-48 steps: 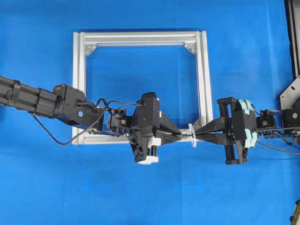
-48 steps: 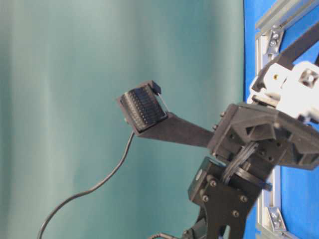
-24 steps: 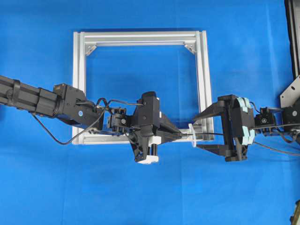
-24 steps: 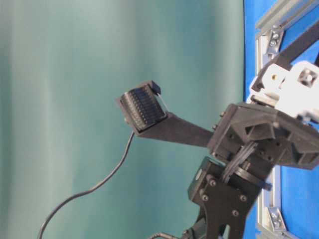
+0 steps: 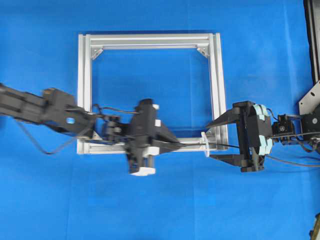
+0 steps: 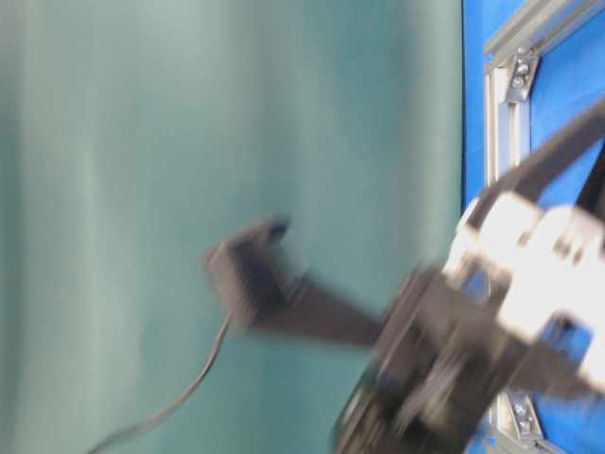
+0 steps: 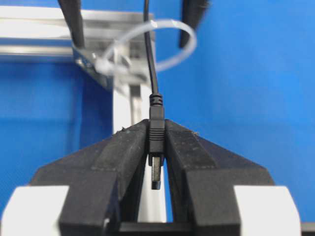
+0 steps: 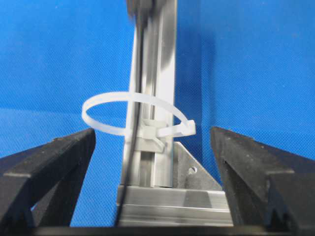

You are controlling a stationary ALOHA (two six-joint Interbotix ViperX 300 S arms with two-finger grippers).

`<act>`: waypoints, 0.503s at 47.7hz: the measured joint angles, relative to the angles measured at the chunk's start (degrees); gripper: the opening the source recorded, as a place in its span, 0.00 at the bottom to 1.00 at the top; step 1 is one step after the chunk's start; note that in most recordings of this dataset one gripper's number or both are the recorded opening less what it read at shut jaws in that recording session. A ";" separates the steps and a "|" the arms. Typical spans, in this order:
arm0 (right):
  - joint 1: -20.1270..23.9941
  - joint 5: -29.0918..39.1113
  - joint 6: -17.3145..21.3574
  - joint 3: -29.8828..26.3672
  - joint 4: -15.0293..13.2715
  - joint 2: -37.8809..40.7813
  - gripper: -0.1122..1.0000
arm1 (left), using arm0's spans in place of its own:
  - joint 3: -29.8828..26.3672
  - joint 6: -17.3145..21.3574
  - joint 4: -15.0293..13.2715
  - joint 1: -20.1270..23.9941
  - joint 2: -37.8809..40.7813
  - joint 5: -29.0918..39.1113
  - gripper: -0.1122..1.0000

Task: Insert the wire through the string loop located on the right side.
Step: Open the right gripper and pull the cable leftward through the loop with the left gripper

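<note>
Currently, the left gripper [image 7: 156,147] is clamped on the plug [image 7: 155,157] at the tip of the wire [image 7: 149,54], with both pads pressed against the plug body and its metal tip pointing back toward the wrist camera. In the left wrist view the wire runs from the plug toward 12 o'clock and passes through the loop [image 7: 162,46], which is fastened to the corner of the frame [image 7: 125,105].

In the overhead view the left gripper [image 5: 172,145] sits over the bottom rail of the frame [image 5: 150,41], with its tips pointing to 3 o'clock. The loop [image 5: 205,144] stands at the frame's lower right corner, at about 3 o'clock from the left gripper and apart from it. The wire [image 5: 225,145] shows as a thin black line (partly masked by the arms) from the left gripper through the loop toward the right gripper [image 5: 216,140].

The right gripper has its jaws spread wide and grips nothing. In the right wrist view its two fingers [image 8: 49,162] stand at 9 and 3 o'clock of the loop [image 8: 138,114], close beside it, and the wire [image 8: 133,137] passes through the loop between them, touching neither finger.

The table-level view is motion-blurred; a dark gripper finger and a thin cable can be made out, but probably nothing more reliable.
</note>
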 measured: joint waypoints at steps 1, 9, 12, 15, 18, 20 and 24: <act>0.09 0.00 0.00 0.09 0.00 -0.09 0.86 | 1.05 0.00 0.00 -0.18 -1.05 0.00 0.17; 0.09 0.70 -0.26 0.09 -0.09 -0.09 0.86 | 10.28 -0.26 0.00 -1.32 -8.96 -2.11 0.17; 0.00 0.79 -0.26 0.09 -0.09 -0.09 0.86 | 13.71 -0.44 0.00 -1.76 -11.60 -3.08 0.17; 0.09 0.79 -0.26 0.09 0.00 0.00 0.86 | 17.05 -0.62 0.00 -1.93 -13.97 -3.69 0.17; 0.09 0.79 -0.26 0.00 -0.09 0.00 0.86 | 19.95 -0.62 0.00 -2.02 -16.35 -3.96 0.17; 0.09 0.79 -0.26 0.09 -0.09 0.00 0.86 | 22.06 -0.62 0.00 -2.11 -17.93 -4.04 0.17; 0.00 0.79 -0.26 0.00 -0.09 0.00 0.86 | 26.19 -0.62 0.00 -2.11 -21.01 -4.04 0.17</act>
